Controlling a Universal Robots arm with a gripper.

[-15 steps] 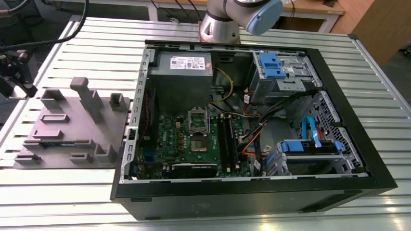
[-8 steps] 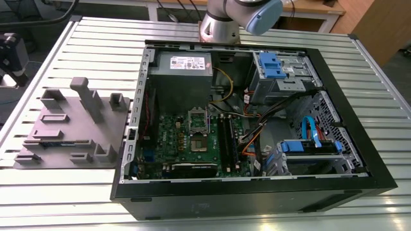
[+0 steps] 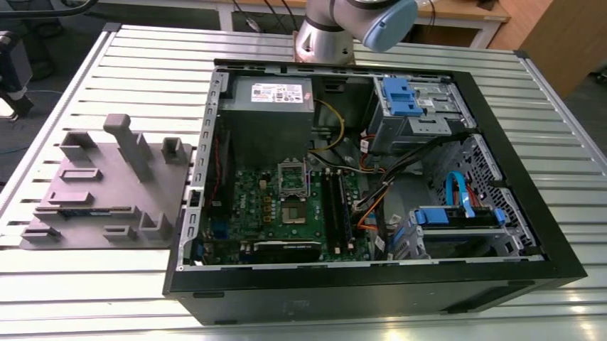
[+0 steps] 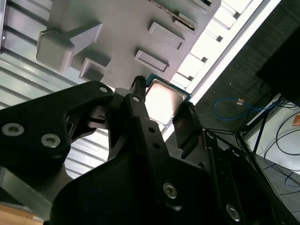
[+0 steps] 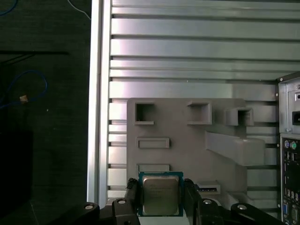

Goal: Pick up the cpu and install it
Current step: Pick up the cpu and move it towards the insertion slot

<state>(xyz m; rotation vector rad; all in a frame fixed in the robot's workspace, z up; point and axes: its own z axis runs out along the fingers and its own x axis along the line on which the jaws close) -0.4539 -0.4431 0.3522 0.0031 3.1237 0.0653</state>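
The gripper (image 5: 161, 199) pinches the cpu (image 5: 161, 193) by two opposite edges. Beneath lie the open computer case (image 3: 332, 295) and the grey tray (image 3: 104, 186) beside it, with the cpu held above the tray. So slim an edge hold could slip, tilting or dropping the chip.

The arm (image 3: 328, 39) is a round tubular section in silver-grey metal, and its joint housing is closed by a light blue cap (image 3: 387, 28). The gripper (image 4: 163, 97) is matte black throughout, built from flat angular plates and link bars. Bright silver round-head screws (image 4: 12, 129) sit in recessed holes at the pivots. The two fingers (image 4: 186, 126) are slim black bars with squared tips.
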